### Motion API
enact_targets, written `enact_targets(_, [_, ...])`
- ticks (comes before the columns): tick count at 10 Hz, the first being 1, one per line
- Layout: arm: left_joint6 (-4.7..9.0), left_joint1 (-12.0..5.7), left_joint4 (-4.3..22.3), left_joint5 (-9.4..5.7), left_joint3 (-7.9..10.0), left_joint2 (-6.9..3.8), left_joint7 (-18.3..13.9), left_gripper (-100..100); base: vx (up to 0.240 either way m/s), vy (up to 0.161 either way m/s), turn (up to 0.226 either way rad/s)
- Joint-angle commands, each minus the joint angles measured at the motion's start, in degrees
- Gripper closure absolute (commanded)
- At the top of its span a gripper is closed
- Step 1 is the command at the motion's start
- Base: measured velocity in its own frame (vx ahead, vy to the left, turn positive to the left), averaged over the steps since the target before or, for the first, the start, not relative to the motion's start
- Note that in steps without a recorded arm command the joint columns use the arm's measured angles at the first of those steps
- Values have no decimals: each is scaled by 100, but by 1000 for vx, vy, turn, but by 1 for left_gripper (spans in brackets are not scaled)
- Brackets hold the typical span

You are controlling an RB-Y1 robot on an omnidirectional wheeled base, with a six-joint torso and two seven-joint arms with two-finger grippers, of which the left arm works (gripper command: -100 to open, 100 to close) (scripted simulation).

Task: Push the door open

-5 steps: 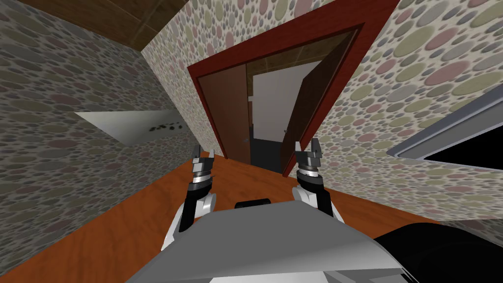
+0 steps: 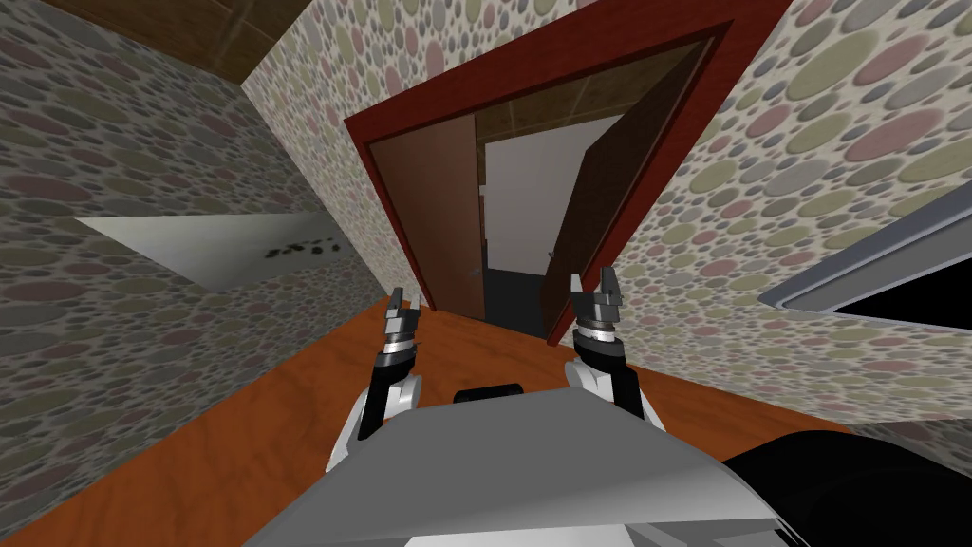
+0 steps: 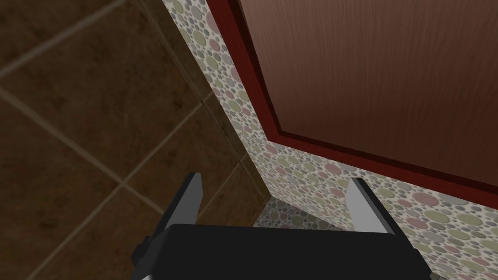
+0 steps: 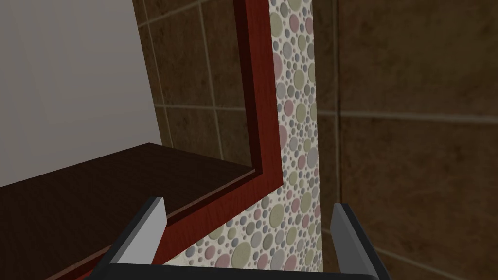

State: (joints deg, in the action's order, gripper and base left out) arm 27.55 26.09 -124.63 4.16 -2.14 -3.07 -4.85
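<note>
Head view: door (image 2: pixel 439 223) in red frame (image 2: pixel 532 81), ahead of both grippers, apart; orange floor (image 2: pixel 237 427) below.
Left gripper (image 2: pixel 402 306): wide, aimed at door's frame corner.
Right gripper (image 2: pixel 593 285): wide, near dark open leaf (image 4: pixel 87 204).

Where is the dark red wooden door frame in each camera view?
Head view: the dark red door frame slants across the upper middle.
Left wrist view: its corner lies beyond the open left gripper, edging the brown door leaf.
Right wrist view: its corner lies beyond the open right gripper.
Shared landmark: spotted wallpaper bordering it.
</note>
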Motion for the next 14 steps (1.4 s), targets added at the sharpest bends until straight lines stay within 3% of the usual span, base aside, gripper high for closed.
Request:
enact_targets(1, [38,-44,189,-1,-16,-31,2,-100,131,16,-56])
enact_targets(14, [508,-296,2007,14,-245,-174,51,-100,112,26,-63])
